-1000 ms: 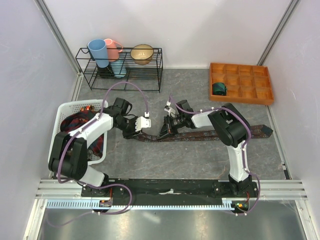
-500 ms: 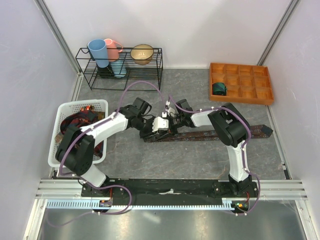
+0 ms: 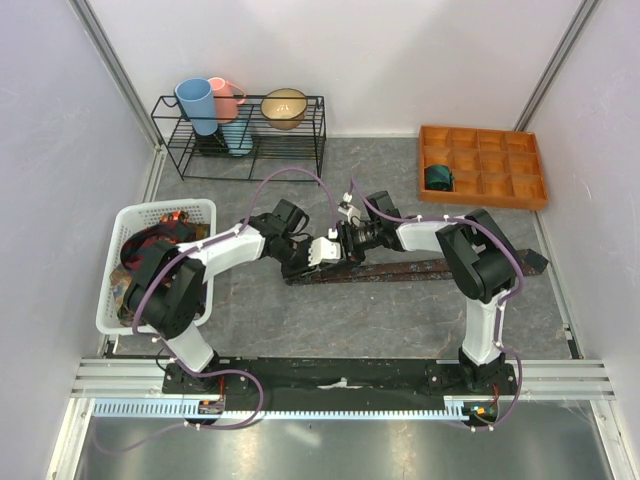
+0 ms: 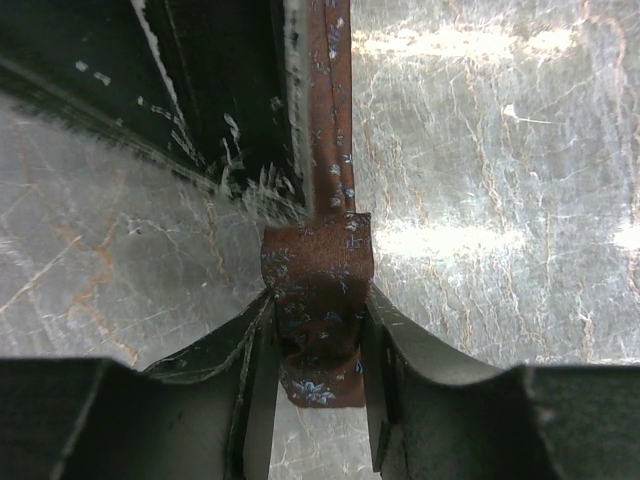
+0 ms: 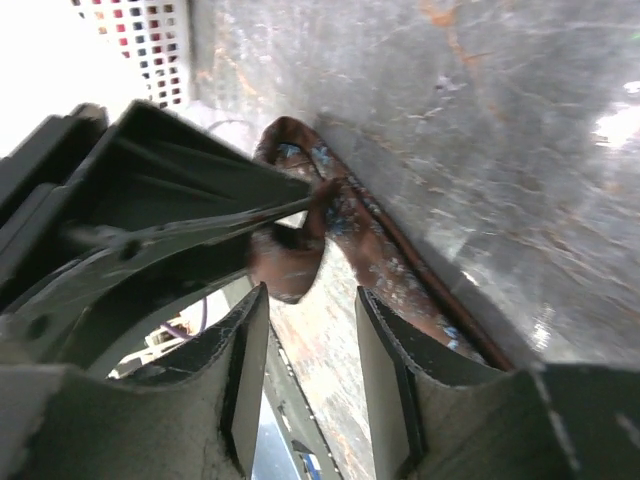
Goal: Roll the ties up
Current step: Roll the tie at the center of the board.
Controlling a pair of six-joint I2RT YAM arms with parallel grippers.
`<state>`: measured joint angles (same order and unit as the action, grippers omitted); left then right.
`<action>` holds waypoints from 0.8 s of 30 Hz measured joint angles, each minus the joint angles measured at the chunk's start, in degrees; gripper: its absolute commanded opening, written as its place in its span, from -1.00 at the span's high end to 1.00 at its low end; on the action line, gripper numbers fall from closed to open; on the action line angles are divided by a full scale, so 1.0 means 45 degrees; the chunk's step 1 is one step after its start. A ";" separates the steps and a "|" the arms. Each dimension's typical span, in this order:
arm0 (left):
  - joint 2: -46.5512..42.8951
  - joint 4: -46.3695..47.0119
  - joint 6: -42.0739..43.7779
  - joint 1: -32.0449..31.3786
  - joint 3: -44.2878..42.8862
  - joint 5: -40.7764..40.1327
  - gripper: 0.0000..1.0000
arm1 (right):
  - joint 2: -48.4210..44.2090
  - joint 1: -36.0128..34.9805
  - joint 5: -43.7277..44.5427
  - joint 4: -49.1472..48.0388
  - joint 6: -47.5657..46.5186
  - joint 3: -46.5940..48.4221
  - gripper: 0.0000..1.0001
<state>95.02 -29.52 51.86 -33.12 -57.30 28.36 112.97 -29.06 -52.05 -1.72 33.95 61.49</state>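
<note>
Opening the left gripper around the folded end of the tie, the rest stretched rightward on the table. Held the right gripper open just beside that end, empty.

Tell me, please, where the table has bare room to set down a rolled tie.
Bare table lies at the back between the wire rack and the orange tray, and in a wide strip between the stretched tie and the arm bases. It is crowded at the tie's left end, where the left gripper and right gripper meet; the white basket is full.
</note>
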 measured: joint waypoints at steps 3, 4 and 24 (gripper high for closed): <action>0.0321 0.0019 -0.0005 0.0000 -0.0044 0.0000 0.12 | 0.0000 -0.0087 -0.0248 -0.0709 0.0544 -0.0267 -0.04; 0.0393 0.0015 -0.0005 0.0000 -0.0063 0.0000 0.12 | 0.0005 -0.0121 -0.0301 -0.0933 0.0724 -0.0306 -0.04; 0.0792 0.0015 -0.0306 0.0083 -0.0529 -0.0078 -0.25 | 0.0947 -0.0243 -0.0185 -0.1166 0.0733 -0.0092 1.00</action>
<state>98.59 -29.45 50.48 -32.75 -59.68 28.01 117.23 -30.15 -52.88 -6.96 37.26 61.08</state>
